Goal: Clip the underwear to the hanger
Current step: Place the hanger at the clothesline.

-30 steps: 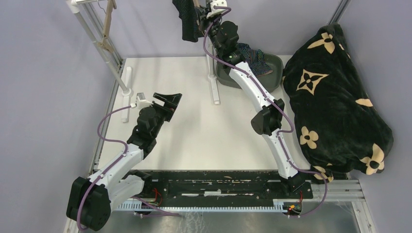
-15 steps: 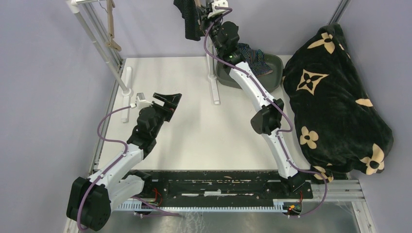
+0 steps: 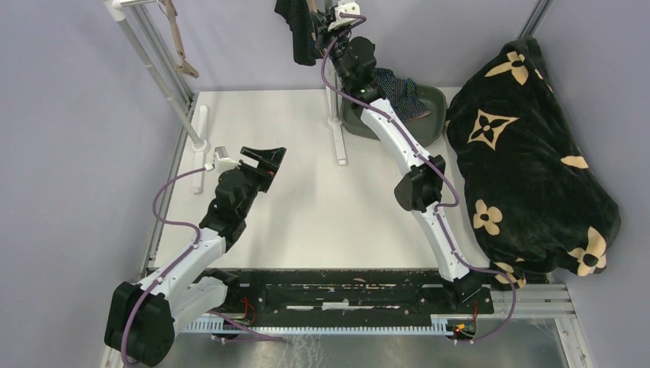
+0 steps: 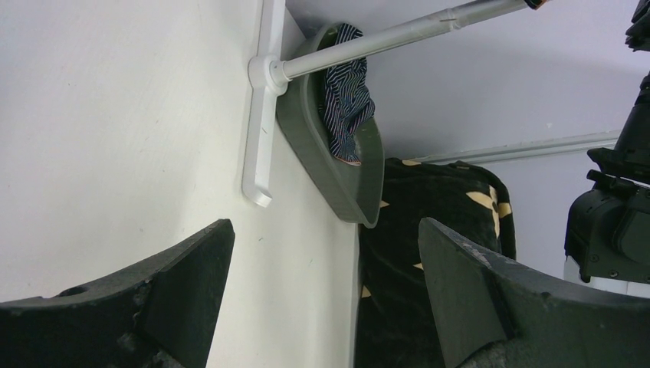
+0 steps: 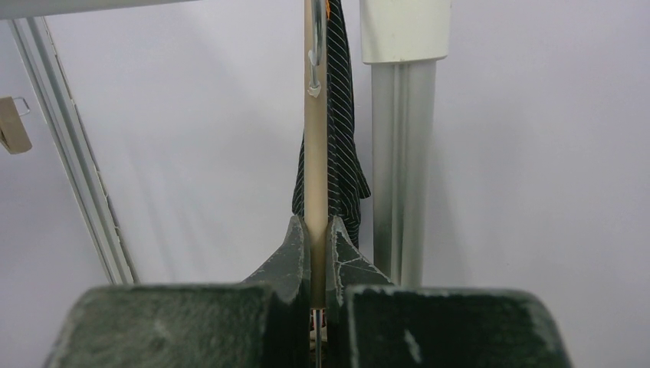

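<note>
While the right gripper (image 5: 315, 230) reaches up above and to the left of the green bin (image 3: 434, 115), its two fingers are clenched on the thin wooden bar of the hanger (image 5: 315, 146), one finger on each side. From the wrist camera the bar runs straight up and down. The pinstriped underwear (image 5: 343, 153) hangs against its right side, its long axis also vertical and its lower edge bunched just above the fingertips. That garment is black with fine pale stripes running slantwise across it. A small metal hook (image 5: 313, 69) sits near the bar's top, but whether any clip bites the cloth cannot be told. From above, the same garment droops as a narrow dark fold, higher than the bin and to its left, close to the rack post (image 3: 331, 92).

The navy underwear (image 4: 346, 100) lies crumpled in the bin, partly over the rim, navy with light stripes and a pinkish edge. The left gripper (image 4: 323, 230) hovers over the white table (image 3: 306, 207), well to the left of the bin and nearer the arm bases. Its jaws are spread wide with nothing between them, pointing toward the bin. A black blanket (image 3: 529, 169) with tan flowers lies against the bin's right side.
</note>
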`<state>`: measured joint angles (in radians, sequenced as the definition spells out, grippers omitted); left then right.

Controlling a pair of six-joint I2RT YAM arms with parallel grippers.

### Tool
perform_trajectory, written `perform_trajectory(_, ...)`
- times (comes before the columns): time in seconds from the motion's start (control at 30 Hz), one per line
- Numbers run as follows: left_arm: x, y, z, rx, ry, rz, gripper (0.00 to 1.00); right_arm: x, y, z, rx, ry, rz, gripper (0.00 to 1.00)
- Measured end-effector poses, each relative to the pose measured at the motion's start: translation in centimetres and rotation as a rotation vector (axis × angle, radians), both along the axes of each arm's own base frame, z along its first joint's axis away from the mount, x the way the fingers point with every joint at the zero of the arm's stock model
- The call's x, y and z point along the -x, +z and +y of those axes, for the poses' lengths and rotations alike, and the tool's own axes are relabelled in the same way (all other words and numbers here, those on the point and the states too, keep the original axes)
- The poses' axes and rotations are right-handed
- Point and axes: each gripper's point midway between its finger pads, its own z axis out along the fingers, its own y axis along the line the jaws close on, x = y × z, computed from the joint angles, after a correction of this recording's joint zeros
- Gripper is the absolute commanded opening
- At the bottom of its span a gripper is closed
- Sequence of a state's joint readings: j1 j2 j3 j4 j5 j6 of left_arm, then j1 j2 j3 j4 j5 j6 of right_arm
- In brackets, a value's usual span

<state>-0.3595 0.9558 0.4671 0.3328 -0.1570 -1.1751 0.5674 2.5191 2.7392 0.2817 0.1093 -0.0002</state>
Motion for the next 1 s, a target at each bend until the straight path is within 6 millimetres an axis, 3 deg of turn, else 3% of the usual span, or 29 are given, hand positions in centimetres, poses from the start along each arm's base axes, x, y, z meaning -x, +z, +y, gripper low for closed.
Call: perform_trajectory(1.0,0.25,0.24,0.56,-0.003,0.024,-0.002,0.95,-0.04,0.47,-0.34,-0.039,0.019,-0.004,0.01)
